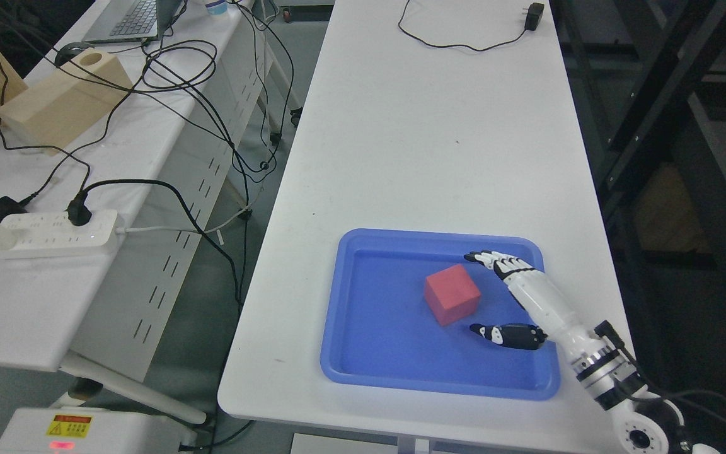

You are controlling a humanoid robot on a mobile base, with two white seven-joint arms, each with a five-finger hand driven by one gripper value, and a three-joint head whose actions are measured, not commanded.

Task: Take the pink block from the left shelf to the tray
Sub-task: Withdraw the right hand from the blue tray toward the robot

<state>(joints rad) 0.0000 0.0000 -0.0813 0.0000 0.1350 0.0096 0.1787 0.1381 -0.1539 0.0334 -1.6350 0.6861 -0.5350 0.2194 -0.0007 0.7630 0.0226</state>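
The block [452, 294] is pinkish red, plain on every visible face. The tray [363, 366] is solid blue. The table [426, 139] is white. The right hand [514, 296] is white with black fingers [486, 257]. The power strip [45, 233] is white, its cable [167, 189] black. The box [60, 101] is pale wood.

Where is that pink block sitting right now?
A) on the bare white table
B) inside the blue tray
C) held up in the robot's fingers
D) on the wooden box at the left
B: the pink block rests on the floor of the blue tray, with the right hand open beside it and its fingers not touching the block.
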